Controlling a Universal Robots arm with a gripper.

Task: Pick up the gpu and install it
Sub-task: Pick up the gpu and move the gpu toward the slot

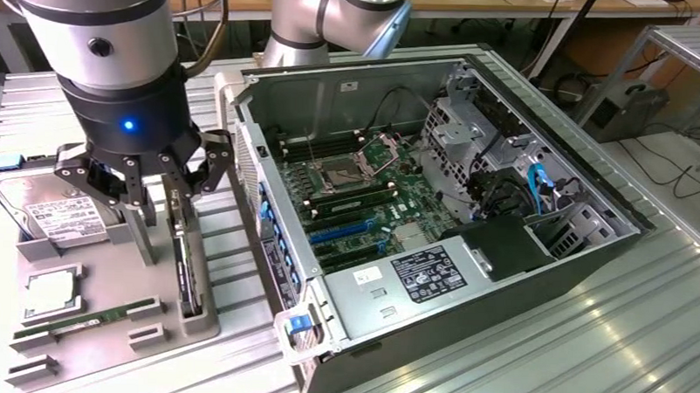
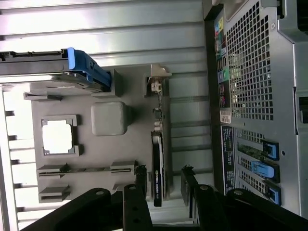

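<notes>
The gpu (image 1: pixel 183 274) is a thin black card standing on edge in a slot at the exterior view's right side of the grey holder tray (image 1: pixel 100 349). In the wrist view the gpu (image 2: pixel 158 168) runs lengthwise, its silvery bracket (image 2: pixel 157 83) at the far end. My gripper (image 1: pixel 163 214) hangs just above the card's upper end. It is open (image 2: pixel 162 177): one black finger (image 2: pixel 140 179) and the other (image 2: pixel 186 176) stand on either side of the card, with a gap to each. Nothing is held.
The open computer case (image 1: pixel 522 281) lies to the exterior view's right of the tray, motherboard and blue expansion slots (image 1: pixel 343 233) exposed. On the tray are a hard drive (image 1: pixel 56 219), a processor (image 1: pixel 50 288) and a green memory stick (image 1: pixel 84 321). The case's rear panel (image 2: pixel 260 86) is near the card.
</notes>
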